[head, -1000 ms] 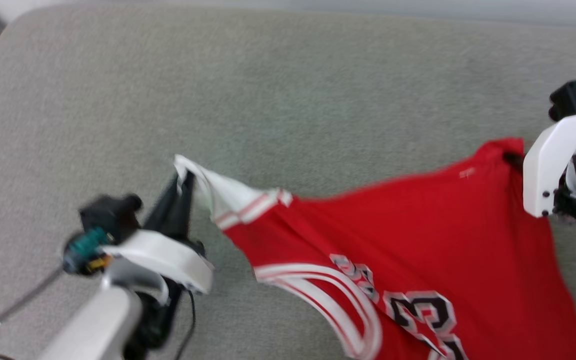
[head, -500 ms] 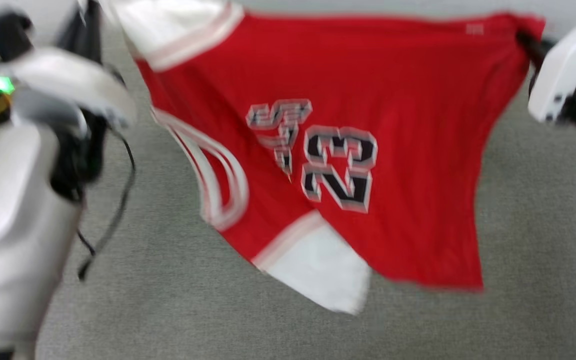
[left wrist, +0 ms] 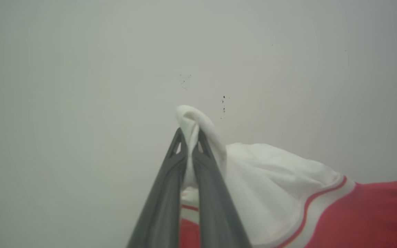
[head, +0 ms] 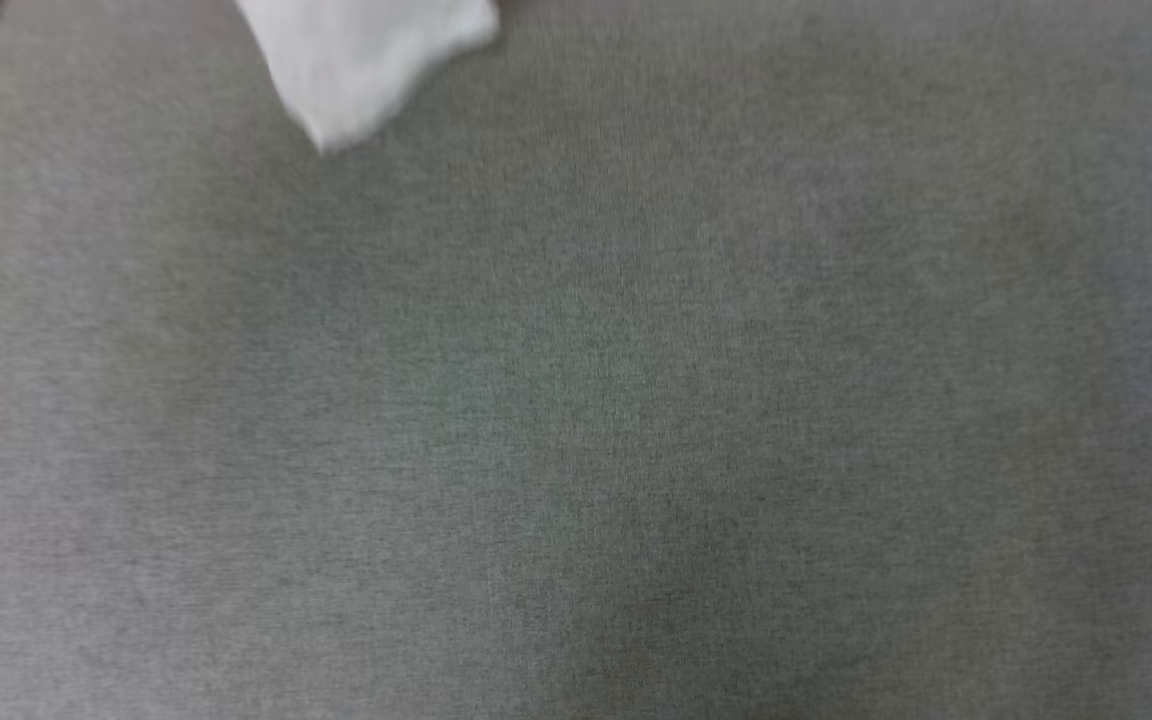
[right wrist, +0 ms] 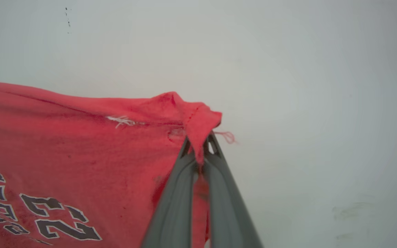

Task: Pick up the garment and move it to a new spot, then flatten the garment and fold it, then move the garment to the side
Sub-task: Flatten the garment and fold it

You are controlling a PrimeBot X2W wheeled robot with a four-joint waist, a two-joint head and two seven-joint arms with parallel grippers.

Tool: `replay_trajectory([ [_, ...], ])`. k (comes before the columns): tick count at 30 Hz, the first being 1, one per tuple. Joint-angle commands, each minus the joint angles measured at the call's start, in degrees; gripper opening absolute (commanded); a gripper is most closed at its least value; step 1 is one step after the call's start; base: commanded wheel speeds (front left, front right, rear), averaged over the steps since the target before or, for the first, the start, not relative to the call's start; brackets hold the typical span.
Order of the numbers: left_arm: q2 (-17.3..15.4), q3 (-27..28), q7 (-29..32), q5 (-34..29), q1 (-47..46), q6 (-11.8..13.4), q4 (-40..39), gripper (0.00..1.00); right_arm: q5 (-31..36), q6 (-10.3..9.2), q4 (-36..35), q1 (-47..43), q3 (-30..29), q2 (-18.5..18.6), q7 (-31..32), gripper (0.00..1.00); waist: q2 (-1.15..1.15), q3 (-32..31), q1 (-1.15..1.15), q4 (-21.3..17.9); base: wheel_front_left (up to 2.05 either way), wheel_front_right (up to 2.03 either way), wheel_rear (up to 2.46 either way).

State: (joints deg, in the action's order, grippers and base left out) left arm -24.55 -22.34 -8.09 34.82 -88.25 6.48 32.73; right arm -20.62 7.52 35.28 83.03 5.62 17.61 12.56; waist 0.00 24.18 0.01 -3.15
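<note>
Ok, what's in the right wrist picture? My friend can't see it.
The right pincer, its two dark fingers closed together, pinches a corner of a red shirt held up against a plain pale background. The shirt spreads out to the left, with black, white-edged lettering at the lower left.

I am indoors, in a plain room. Past the tips of my left jaws stands a pale grey-white painted wall (left wrist: 81,69), smooth and evenly lit, with a few small dark specks (left wrist: 223,103) just above and to the right of the tips. A wall of the same colour rises beyond my right jaws, with faint grey scuff marks (right wrist: 353,206) low to their right. The head view looks down on a flat grey woven fabric surface (head: 636,420), like upholstery or short carpet; I cannot tell which. Home, lab or office, these surfaces do not settle it.
</note>
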Motion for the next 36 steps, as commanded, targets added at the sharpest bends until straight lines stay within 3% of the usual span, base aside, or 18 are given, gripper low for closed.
replay_trajectory([
  [1, -0.4, -0.3, 0.0, -0.7, -2.2, -0.3, 0.7, 0.00, -0.4, -0.06, 0.6, 2.3, 0.8, 0.1, -0.9, 0.00, 0.00, 3.1, -0.01, -0.5, 0.00, 0.00, 0.00],
  [8, 0.4, -1.1, 0.5, -1.7, -8.5, -0.6, 2.0, 0.00, -3.0, -0.05, 3.9, 9.9, 3.8, 1.2, -4.3, 0.00, 0.00, 9.2, -0.01, 0.2, 0.00, 0.00, 0.00],
  [20, 3.6, -0.8, -1.1, 3.1, 0.5, -2.6, 7.2, 0.00, -9.8, -0.05, 14.9, 9.8, 14.0, 1.1, -8.1, 0.00, 0.00, 13.6, -0.01, 2.2, 0.00, 0.00, 0.00],
  [28, 4.7, -1.1, -3.7, 6.2, 13.9, -5.3, 11.3, 0.00, -14.2, -0.05, 17.4, -0.7, 22.8, 2.1, -10.3, 0.00, 0.00, 7.7, -0.01, 2.7, 0.00, 0.00, 0.00],
  [36, 3.7, 0.0, -6.3, 9.5, 37.7, -6.2, 7.3, 0.00, -18.8, -0.05, 13.6, -21.7, 29.3, 3.4, -15.4, 0.00, 0.00, -4.0, -0.01, 2.4, 0.00, 0.00, 0.00],
])
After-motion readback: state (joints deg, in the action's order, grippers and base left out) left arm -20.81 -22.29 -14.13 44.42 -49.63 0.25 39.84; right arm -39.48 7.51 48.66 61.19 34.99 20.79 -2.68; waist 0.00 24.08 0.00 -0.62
